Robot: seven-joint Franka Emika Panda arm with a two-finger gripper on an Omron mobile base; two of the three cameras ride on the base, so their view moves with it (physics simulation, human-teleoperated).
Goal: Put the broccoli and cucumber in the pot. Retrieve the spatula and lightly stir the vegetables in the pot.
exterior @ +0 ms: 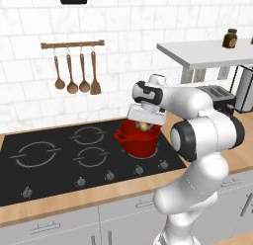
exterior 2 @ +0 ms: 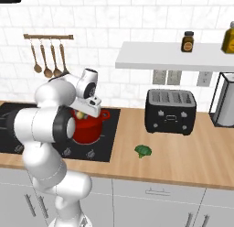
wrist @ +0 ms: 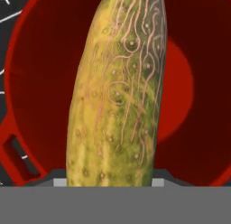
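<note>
The gripper hangs directly over the red pot at the right end of the black hob, its fingers mostly hidden behind the white hand. In the hand view the cucumber stands between the partly closed jaws, which grip its thick lower end; that end is hidden by the gripper's grey body, and its tip runs off the top. Its skin is yellow-green with darker green streaks and pale raised veins and bumps. Behind it lies the pot's dark red interior, with 1 side handle at the lower left. From the base views just a pale sliver of cucumber shows at the pot's mouth. The broccoli, a small dark-green clump, lies on the wooden worktop near its front edge, in front of the black toaster and well apart from the pot
</note>
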